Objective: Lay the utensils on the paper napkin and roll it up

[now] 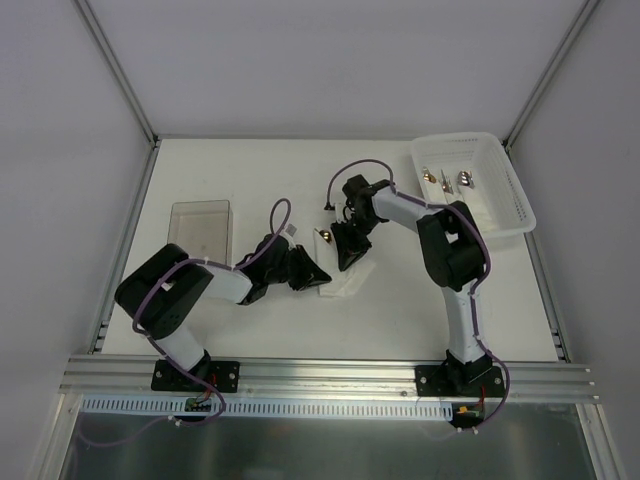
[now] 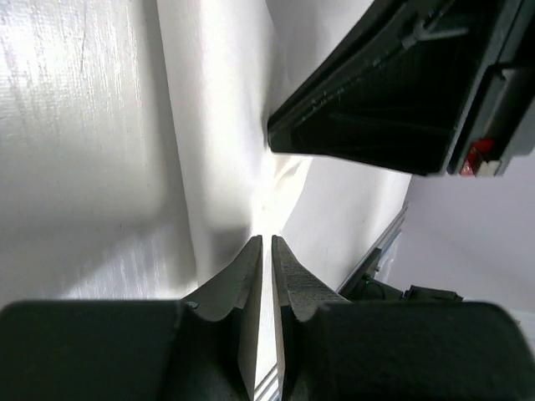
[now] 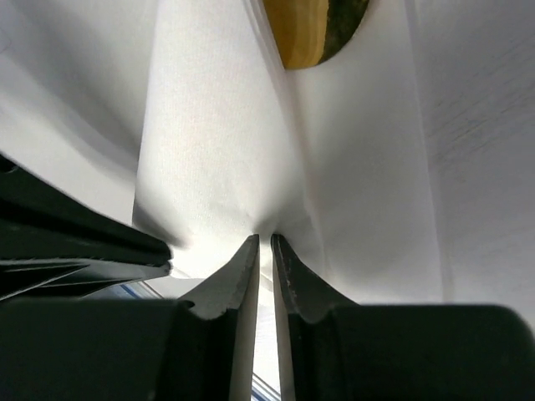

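A white paper napkin point(image 1: 341, 284) lies at the table's middle. A copper-gold utensil head point(image 1: 325, 237) shows at its far edge, and again at the top of the right wrist view point(image 3: 313, 33). My left gripper point(image 1: 312, 277) presses in from the left, its jaws nearly closed on a raised fold of the napkin point(image 2: 217, 125). My right gripper point(image 1: 347, 262) comes from the far right, shut on a pinched fold of the napkin point(image 3: 217, 125). The two grippers sit close together over it. Three more utensils point(image 1: 447, 181) lie in the white basket.
A white plastic basket point(image 1: 505, 200) stands at the back right. A clear rectangular container point(image 1: 200, 230) stands at the left. The right gripper's body point(image 2: 393, 83) fills the upper right of the left wrist view. An aluminium rail runs along the near edge.
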You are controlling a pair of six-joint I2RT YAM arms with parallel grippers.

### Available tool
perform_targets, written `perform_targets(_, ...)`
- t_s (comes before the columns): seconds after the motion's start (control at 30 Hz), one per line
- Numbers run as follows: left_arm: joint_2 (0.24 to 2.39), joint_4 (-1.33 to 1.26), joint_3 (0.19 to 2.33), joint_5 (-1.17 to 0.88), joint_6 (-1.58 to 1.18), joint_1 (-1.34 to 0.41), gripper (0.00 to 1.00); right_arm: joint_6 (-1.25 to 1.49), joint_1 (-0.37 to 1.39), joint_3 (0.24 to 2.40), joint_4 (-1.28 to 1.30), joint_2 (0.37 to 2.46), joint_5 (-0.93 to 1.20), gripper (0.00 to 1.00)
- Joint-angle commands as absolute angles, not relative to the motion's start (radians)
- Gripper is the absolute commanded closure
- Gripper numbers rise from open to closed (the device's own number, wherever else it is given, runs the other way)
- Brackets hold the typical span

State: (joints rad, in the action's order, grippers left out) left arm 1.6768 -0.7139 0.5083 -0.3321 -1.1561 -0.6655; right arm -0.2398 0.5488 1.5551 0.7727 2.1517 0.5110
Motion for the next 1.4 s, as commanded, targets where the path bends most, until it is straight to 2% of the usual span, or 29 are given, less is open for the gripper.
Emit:
perform_targets(0.0, 1.591, -0.542, 0.546, -0.284, -1.031, -0.653, 0.91, -0.310, 0.545, 1.606, 0.778, 2.186, 0.374, 0.85)
perform_targets(0.17, 1.585, -0.511, 0.581, -0.298, -0.983, -0.653, 0.89, -0.353, 0.554, 1.661, 0.801, 2.204, 0.367, 0.85)
perform_targets(0.33, 1.644, -0.600, 0.600, -0.336, -1.000, -0.653, 0.87, -0.394, 0.571, 1.683, 0.814, 2.214, 0.371, 0.85)
perform_targets(0.53, 1.744, -0.817, 0.571, -0.356, -1.087, -0.647, 0.83, -0.446, 0.591, 1.678, 0.818, 2.201, 0.356, 0.85)
perform_targets(0.83, 1.920, -1.169, 0.496, -0.382, -1.276, -0.588, 0.84, -0.480, 0.598, 1.678, 0.822, 2.192, 0.347, 0.85)
perform_targets(1.37, 1.922, -1.147, 0.503, -0.400, -1.229, -0.569, 0.86, -0.488, 0.601, 1.677, 0.827, 2.192, 0.347, 0.85)
